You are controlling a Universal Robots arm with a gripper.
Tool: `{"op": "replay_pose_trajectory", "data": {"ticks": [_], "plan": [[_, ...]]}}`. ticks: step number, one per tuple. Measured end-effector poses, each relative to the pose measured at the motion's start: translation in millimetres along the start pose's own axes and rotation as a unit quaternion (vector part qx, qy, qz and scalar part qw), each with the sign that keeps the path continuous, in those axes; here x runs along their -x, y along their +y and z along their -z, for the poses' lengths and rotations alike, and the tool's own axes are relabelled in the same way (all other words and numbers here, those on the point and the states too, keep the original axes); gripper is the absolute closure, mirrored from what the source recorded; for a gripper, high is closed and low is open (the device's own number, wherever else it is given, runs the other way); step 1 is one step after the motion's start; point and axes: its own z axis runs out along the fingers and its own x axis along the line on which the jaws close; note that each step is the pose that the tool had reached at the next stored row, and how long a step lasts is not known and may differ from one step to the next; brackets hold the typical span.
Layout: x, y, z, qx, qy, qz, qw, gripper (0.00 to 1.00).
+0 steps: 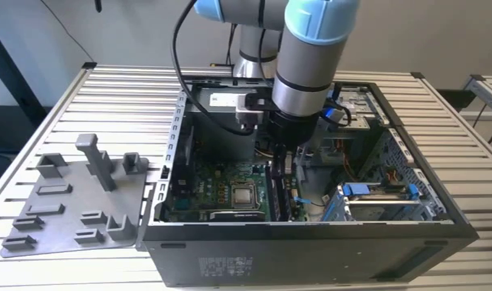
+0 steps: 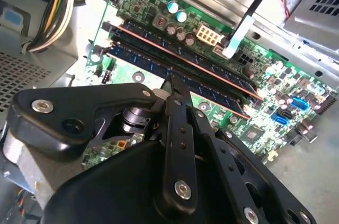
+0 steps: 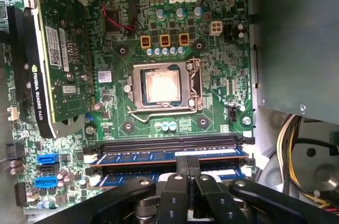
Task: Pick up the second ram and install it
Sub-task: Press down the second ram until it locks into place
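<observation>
My gripper (image 1: pixel 281 159) reaches down into the open computer case (image 1: pixel 310 254), over the memory slots. In both wrist views its black fingers (image 3: pixel 188 163) are shut together into one narrow tip. That tip rests on the top edge of the second ram (image 2: pixel 217 90), a long dark board standing in a slot on the green motherboard (image 3: pixel 212 75). Another memory board (image 2: pixel 185 49) stands in a slot alongside it. The fingers close along the board's length, not across its thickness, so nothing is pinched between them.
A grey holder tray (image 1: pixel 68 200) with upright posts lies on the slatted table at the exterior view's left. Inside the case are the processor in its socket (image 3: pixel 163 87), a graphics card (image 3: pixel 53 60), yellow and black cables (image 3: pixel 296 150) and a blue drive bracket (image 1: pixel 375 191).
</observation>
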Motion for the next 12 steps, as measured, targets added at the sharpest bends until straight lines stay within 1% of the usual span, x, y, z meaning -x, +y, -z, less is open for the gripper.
{"op": "replay_pose_trajectory", "data": {"ticks": [3, 9, 12], "plan": [[-3.7, -0.8, -2.7, 0.0031, 0.0003, 0.002, 1.0, 0.89], [-15.9, -2.5, -5.9, 0.0074, 0.0007, 0.003, 1.0, 0.89], [-16.5, -2.5, -5.9, 0.0076, 0.001, 0.003, 1.0, 0.89]]}}
